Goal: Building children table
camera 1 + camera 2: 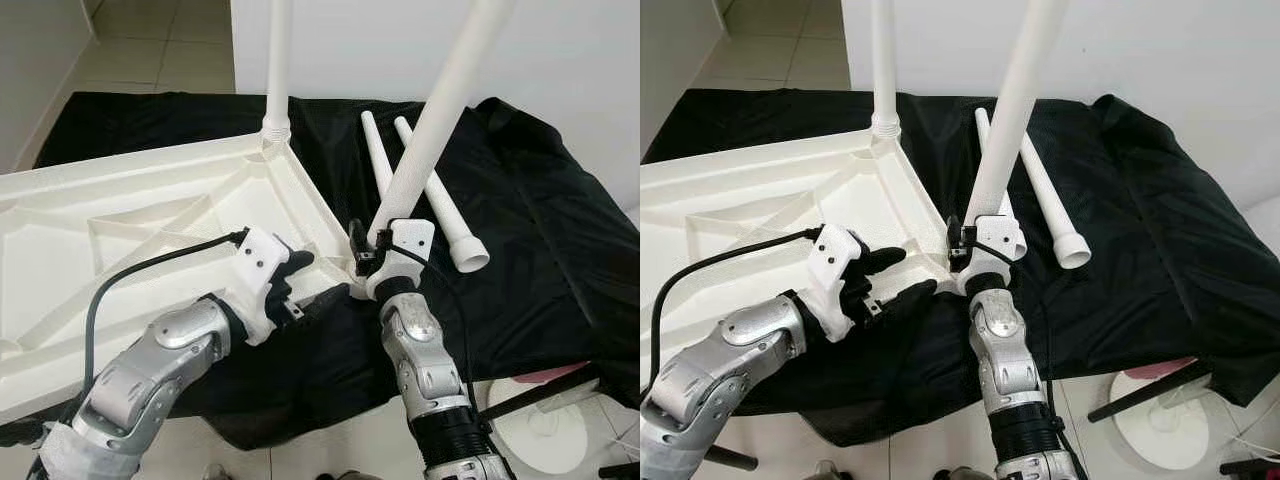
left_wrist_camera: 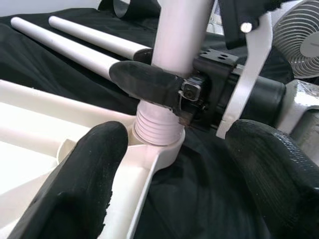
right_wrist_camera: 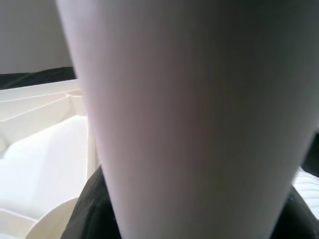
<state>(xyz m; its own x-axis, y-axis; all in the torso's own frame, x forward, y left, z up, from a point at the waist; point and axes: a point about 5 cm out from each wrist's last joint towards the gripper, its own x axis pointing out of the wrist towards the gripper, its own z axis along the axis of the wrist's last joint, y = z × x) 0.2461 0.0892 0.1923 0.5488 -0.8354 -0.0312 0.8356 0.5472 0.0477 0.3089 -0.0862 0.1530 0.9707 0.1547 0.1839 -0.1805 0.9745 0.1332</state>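
Gripping a white table leg (image 1: 440,110) near its lower end, the right tool (image 1: 368,250) holds it tilted at the near corner of the upturned white tabletop (image 1: 130,215), beside the left tool (image 1: 290,280), fingers spread. Left wrist view: threaded end in the corner socket (image 2: 157,144). Right wrist view: probably that leg, blurred.

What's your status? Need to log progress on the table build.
Right gripper shut on tilted leg at tabletop corner socket. Left gripper open beside it. Two spare legs lie clear.
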